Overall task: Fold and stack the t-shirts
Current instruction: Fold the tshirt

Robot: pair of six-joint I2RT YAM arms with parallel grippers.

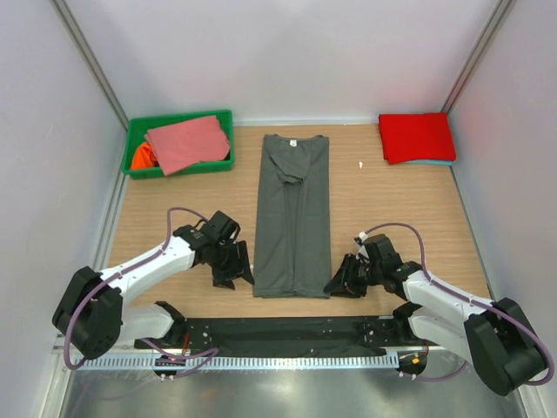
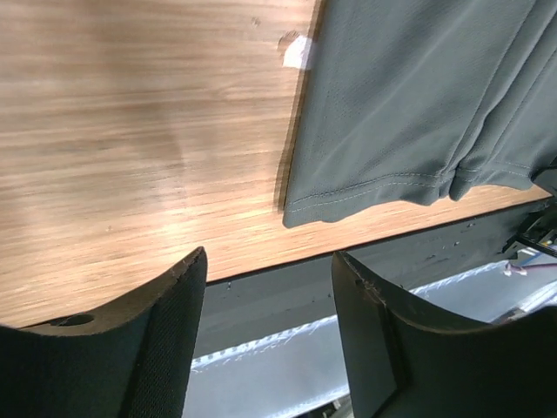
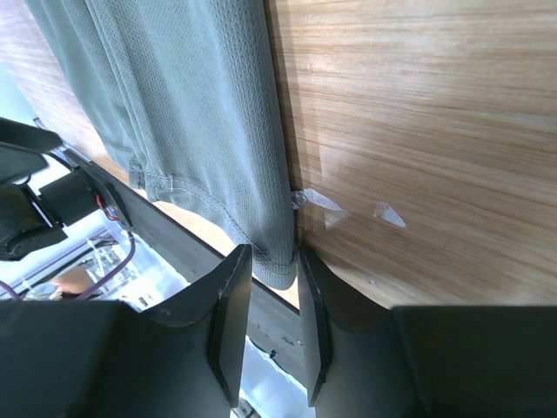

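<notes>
I see the dark grey t-shirt (image 1: 293, 218) folded lengthwise mid-worktop (image 1: 383, 200), hem toward the arms. My left hand (image 2: 268, 266) is part open just beside the hem's left corner, not touching. My right hand (image 3: 273, 254) is narrowed on the hem's right corner, cloth between its fingers. The red t-shirt (image 1: 417, 136) lies folded at the far right.

One grey t-shirt (image 1: 292, 218), one red (image 1: 416, 135), one light-blue (image 1: 432, 162), one pink (image 1: 187, 142), one orange (image 1: 141, 157); one green bin (image 1: 178, 117).

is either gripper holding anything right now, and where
Right gripper is still closing on the dark grey t-shirt at its near hem corner; left gripper holds nothing.
</notes>
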